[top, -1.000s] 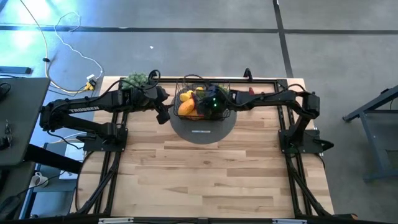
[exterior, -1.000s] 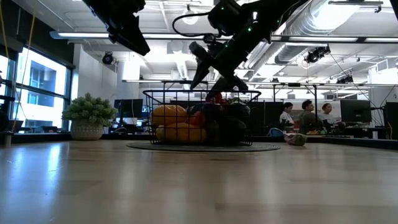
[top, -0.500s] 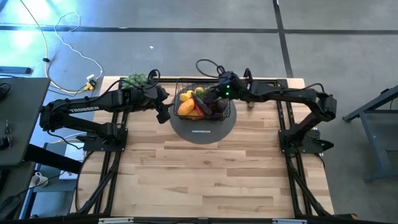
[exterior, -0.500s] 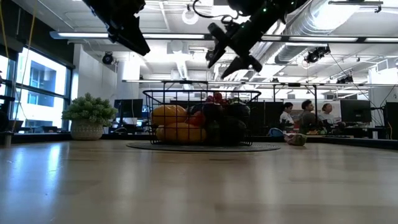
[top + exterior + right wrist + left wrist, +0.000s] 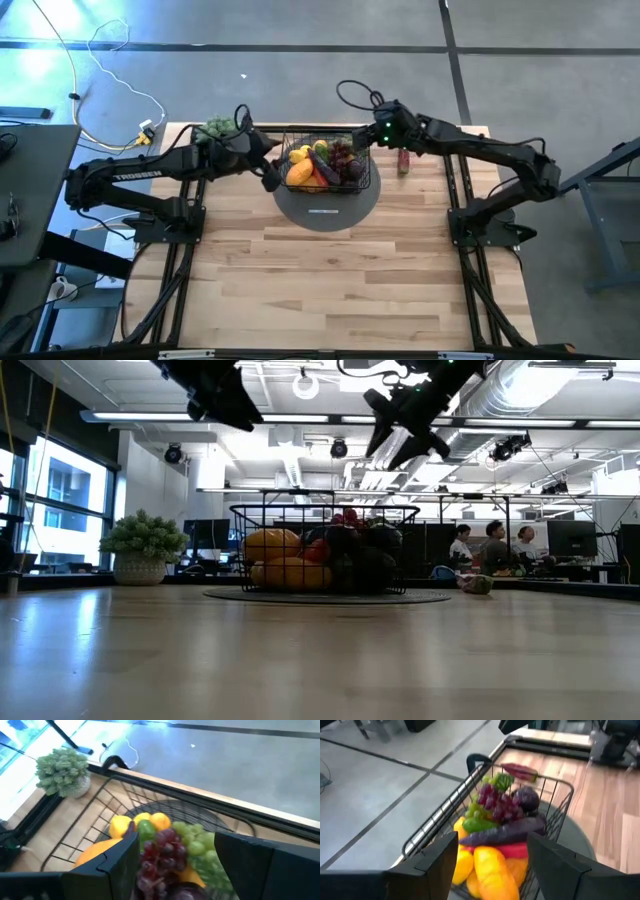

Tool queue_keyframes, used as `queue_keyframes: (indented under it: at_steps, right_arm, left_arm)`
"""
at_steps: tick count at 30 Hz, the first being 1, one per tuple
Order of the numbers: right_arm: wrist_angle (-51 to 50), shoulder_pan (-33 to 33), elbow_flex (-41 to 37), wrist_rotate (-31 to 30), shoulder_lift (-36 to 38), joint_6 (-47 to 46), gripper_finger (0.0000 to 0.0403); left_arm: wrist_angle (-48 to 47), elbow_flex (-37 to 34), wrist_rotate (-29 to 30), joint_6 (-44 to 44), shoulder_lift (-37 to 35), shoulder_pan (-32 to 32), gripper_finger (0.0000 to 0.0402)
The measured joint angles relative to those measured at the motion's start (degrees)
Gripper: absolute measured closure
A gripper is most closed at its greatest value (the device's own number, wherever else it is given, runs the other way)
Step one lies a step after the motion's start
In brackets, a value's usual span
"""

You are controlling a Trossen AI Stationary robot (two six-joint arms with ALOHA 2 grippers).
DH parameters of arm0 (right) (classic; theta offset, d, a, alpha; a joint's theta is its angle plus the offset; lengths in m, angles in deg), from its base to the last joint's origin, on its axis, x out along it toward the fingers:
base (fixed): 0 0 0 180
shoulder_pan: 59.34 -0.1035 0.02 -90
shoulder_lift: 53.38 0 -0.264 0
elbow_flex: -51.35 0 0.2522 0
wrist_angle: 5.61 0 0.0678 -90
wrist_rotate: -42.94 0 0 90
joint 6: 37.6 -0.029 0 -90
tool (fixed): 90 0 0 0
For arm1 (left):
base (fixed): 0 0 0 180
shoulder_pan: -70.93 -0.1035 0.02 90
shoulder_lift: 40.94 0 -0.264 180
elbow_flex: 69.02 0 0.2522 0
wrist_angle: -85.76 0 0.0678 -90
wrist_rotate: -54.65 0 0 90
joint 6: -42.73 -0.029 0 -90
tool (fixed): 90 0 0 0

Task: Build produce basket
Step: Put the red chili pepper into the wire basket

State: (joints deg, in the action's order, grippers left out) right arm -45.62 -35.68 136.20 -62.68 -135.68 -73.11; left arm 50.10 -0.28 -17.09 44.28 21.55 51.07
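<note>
Wooden counter (image 5: 330,270) carries the basket (image 5: 362,183) on a grey disc (image 5: 345,212), its produce (image 5: 313,165) partly hidden by mesh. Both grippers hover spread and empty: left gripper (image 5: 268,172) beside the basket, right gripper (image 5: 380,135) above its back right corner; a potted bush (image 5: 142,538) stands nearby.

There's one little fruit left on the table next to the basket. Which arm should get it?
Probably the right: its tool hangs open and empty above the basket, on the side where the loose piece lies. The left tool is across the basket.
</note>
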Motion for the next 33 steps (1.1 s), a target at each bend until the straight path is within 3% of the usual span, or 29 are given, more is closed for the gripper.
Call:
queue_keyframes:
  at_steps: [9, 20, 33]
  right_arm:
    - [-9.65, 5.22, 0.0, -0.89, 4.24, -0.46, 0.0164]
    - [-28.64, 15.74, 0.0, -0.29, 4.33, -4.52, 0.0164]
    - [-31.36, 26.19, 0.0, 6.27, -0.23, 1.86, 0.0164]
  left_arm:
    - [9.0, 0.0, 0.37, -0.22, 3.19, -1.53, 0.0174]
    - [12.37, -0.02, 0.02, -0.17, 6.55, -5.54, 0.0174]
    - [12.66, -0.02, 0.22, -0.15, 7.14, -6.91, 0.0174]
